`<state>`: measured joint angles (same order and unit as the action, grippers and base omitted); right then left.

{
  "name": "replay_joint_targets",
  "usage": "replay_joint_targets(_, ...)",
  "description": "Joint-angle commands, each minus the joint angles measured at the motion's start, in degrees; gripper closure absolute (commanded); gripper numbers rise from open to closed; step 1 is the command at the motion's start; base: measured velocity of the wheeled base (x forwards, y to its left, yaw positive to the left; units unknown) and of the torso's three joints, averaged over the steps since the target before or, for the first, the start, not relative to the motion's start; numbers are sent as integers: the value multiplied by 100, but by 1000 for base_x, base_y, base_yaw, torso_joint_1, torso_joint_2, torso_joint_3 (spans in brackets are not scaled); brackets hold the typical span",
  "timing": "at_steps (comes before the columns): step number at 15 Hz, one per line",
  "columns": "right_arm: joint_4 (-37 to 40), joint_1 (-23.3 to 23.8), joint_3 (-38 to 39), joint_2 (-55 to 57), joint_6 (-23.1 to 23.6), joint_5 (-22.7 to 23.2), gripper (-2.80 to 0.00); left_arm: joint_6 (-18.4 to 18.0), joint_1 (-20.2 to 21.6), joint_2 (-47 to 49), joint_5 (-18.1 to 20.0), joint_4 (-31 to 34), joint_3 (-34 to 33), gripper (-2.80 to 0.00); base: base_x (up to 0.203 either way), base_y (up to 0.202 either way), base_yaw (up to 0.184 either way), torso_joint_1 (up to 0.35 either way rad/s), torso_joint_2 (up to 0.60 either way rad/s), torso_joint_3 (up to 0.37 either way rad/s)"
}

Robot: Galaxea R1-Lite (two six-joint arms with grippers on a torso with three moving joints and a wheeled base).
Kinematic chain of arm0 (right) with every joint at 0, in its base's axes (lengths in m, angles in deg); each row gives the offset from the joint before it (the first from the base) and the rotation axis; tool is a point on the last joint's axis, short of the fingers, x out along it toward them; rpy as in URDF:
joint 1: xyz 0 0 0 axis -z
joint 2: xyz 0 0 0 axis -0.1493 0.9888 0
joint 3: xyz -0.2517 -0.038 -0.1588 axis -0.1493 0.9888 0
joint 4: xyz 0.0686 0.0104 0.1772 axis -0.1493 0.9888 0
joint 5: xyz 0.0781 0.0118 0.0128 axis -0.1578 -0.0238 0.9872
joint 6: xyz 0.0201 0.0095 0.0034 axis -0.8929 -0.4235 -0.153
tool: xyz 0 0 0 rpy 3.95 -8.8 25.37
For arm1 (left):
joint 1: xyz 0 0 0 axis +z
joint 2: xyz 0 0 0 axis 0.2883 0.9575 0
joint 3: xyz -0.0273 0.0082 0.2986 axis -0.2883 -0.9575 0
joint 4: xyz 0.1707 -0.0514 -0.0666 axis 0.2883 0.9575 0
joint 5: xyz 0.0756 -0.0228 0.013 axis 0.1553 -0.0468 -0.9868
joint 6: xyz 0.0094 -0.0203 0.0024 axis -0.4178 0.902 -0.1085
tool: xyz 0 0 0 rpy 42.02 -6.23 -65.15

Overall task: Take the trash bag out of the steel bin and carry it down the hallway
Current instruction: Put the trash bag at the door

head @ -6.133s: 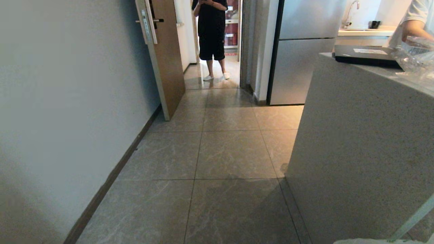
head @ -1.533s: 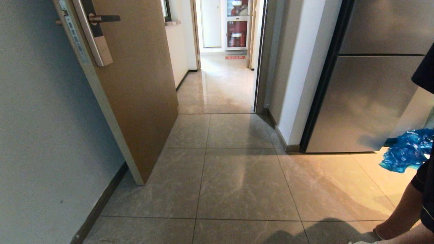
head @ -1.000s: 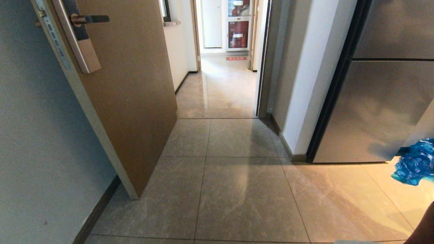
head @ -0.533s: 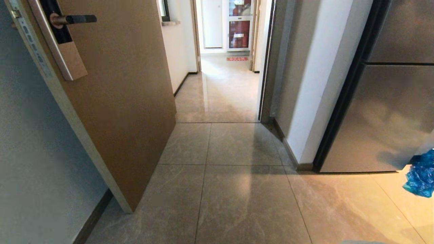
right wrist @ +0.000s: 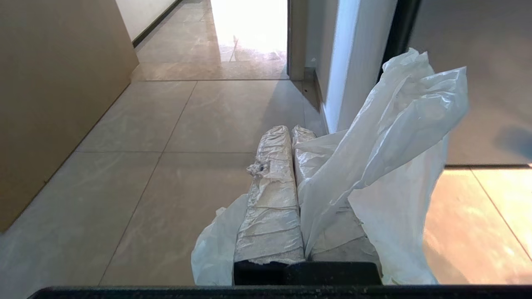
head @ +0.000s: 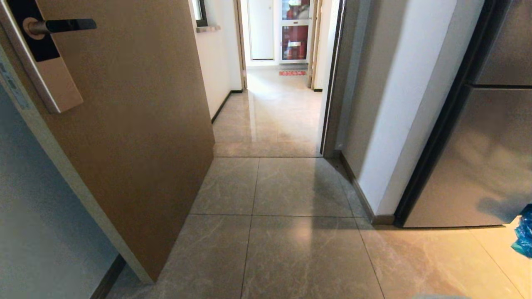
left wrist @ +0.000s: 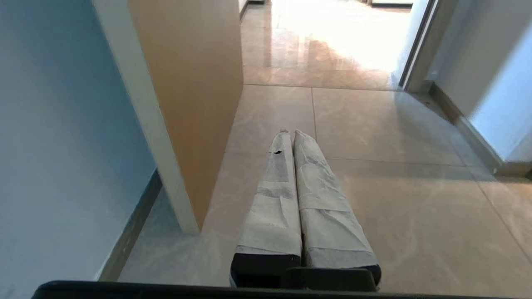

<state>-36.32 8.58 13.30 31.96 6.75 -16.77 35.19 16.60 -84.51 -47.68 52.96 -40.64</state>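
The right gripper (right wrist: pixel 291 129) has its fingers clenched on the trash bag (right wrist: pixel 386 166); the thin white plastic is pinched between them and hangs around them, above the floor. The left gripper (left wrist: pixel 289 133) holds nothing, its fingers pressed together. Ahead, the hallway (head: pixel 276 112) begins behind an open brown door (head: pixel 137 124). A steel fridge (head: pixel 486 158) stands at the right, with a blue bag (head: pixel 524 234) beside it.

Robot's driven fwd: door (head: pixel 137 124) & hallway (head: pixel 274 112) nearer, person gone, blue bag (head: pixel 524 232) at edge.
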Motion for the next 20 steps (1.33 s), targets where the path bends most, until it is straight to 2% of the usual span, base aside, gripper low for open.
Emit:
replay_joint_targets(1,-2,0,0,9,2,1,0,4,-2,-2,2,4,1,0,193,0,-2,0,4,2)
replay_joint_targets(20,-2,0,0,9,2,1,0,4,-2,-2,2,4,4,0,193,0,1,3,2,2)
